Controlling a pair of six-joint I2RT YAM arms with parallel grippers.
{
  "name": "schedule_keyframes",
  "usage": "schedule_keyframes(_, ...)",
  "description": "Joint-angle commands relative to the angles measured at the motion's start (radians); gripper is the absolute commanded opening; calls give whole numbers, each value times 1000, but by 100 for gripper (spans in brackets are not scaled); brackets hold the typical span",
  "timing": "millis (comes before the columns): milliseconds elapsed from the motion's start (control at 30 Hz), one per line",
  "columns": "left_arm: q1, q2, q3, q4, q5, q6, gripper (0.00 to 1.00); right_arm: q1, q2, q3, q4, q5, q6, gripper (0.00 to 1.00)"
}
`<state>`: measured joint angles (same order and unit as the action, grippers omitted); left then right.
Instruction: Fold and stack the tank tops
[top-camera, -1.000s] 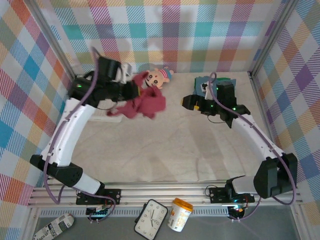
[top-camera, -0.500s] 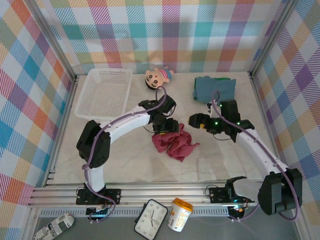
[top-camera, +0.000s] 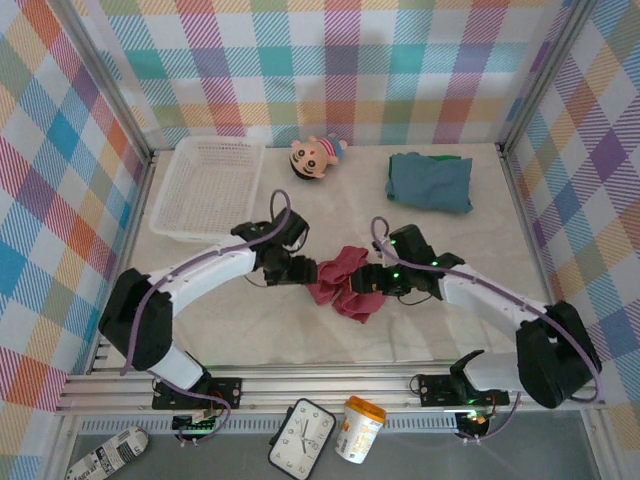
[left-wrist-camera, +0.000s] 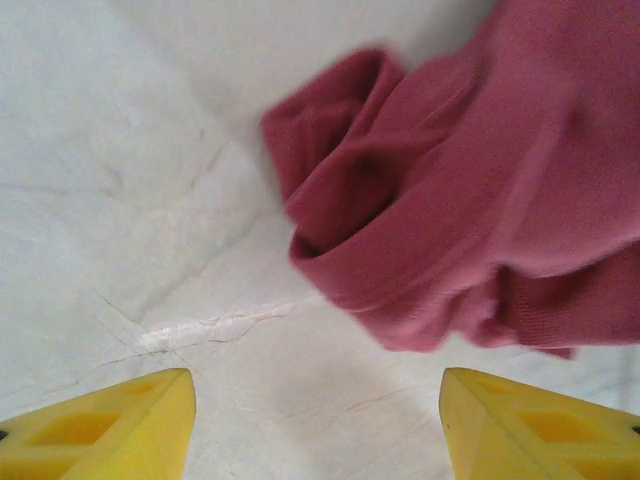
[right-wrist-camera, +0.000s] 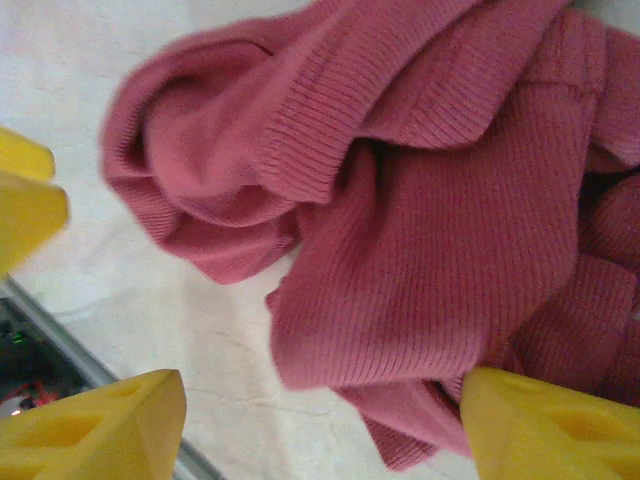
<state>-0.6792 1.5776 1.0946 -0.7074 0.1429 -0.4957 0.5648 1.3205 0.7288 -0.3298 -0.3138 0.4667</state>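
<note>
Crumpled dark red knit tank top lies mid-table, on the pale marbled table. Left pincer is spread, just short of the cloth's edge. Right pincer is spread, straddling the opposite edge.

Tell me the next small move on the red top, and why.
Probably close the right gripper on the near edge of the crumpled dark red tank top: its open jaws flank the cloth, the left gripper stands open short of it, and the top needs spreading flat.
</note>
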Motion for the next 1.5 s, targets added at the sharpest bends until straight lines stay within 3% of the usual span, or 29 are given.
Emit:
schedule_keyframes(0, -4, 39, -43, 173, 63, 30, 64, 36, 75, 72, 36, 146, -55, 65)
schedule_keyframes(167, -4, 136, -8, 249, 87, 26, 57, 43, 149, 122, 33, 200, -69, 44)
schedule_keyframes(233, -5, 168, 5, 269, 94, 28, 44, 43, 127, 132, 17, 214, -74, 31)
schedule_keyframes(300, -3, 186, 31, 260, 97, 28, 22, 43, 96, 143, -26, 229, -87, 24)
schedule_keyframes(367, -3, 171, 74, 192, 73, 44, 6, 43, 47, 151, -73, 249, -100, 15)
schedule_keyframes(433, 2, 120, 115, 94, 17, 67, 0, 35, -18, 155, -106, 260, -112, 8)
schedule_keyframes(500, 14, 45, 160, -22, -62, 85, 0, 22, -80, 166, -156, 280, -127, 0)
schedule_keyframes(600, 23, -76, 258, -217, -186, 119, 0, -1, -160, 185, -230, 277, -149, 0)
schedule_keyframes(733, 28, -191, 368, -402, -273, 143, 0, -9, -246, 214, -276, 146, -137, 0)
schedule_keyframes(867, 29, -266, 460, -536, -363, 155, 0, -10, -305, 243, -261, -59, -65, 4)
schedule_keyframes(1000, 52, -271, 527, -571, -417, 202, 0, -12, -330, 278, -267, -97, -17, 4)
schedule_keyframes(1133, 132, -186, 484, -461, -377, 275, 0, -36, -273, 245, -285, -99, 17, 4)
schedule_keyframes(1267, 194, 14, 444, -270, -319, 319, 0, -119, -189, 177, -291, -125, 54, 7)
schedule_keyframes(1467, 194, 386, 668, -188, -380, 301, 0, -288, -91, 86, -317, -86, 64, 15)
